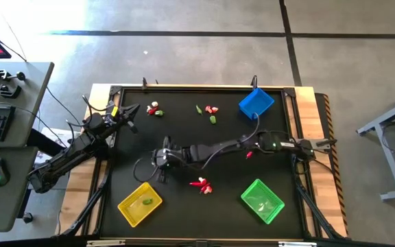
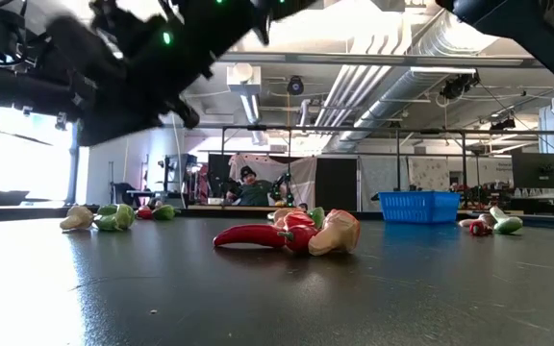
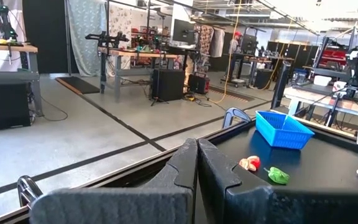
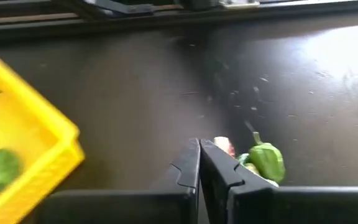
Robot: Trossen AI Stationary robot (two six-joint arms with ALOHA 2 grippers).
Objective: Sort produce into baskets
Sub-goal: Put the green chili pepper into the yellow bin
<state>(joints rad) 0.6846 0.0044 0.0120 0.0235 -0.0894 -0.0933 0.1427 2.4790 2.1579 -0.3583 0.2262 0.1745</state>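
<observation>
Three baskets stand on the black table: yellow (image 1: 140, 202) at the near left with one green pod (image 1: 146, 202) in it, green (image 1: 262, 200) at the near right, and blue (image 1: 256, 103) at the far right. Produce lies in small groups: red chilies and a bulb (image 1: 201, 184) at the near middle, and two groups at the far side (image 1: 155, 108) (image 1: 208, 111). My right gripper (image 1: 158, 160) is shut and reaches to the table's left of middle. A green pod (image 4: 266, 159) and a pink piece (image 4: 224, 145) show just beside its fingers. My left gripper (image 3: 197, 155) is shut at the far left (image 1: 132, 110).
A red piece (image 1: 249, 154) lies under my right arm. The table has a raised black rim (image 1: 197, 87). The yellow basket (image 4: 23, 143) lies close to my right gripper. In the low view the chili group (image 2: 291, 234) lies mid-table and the blue basket (image 2: 419, 206) behind it.
</observation>
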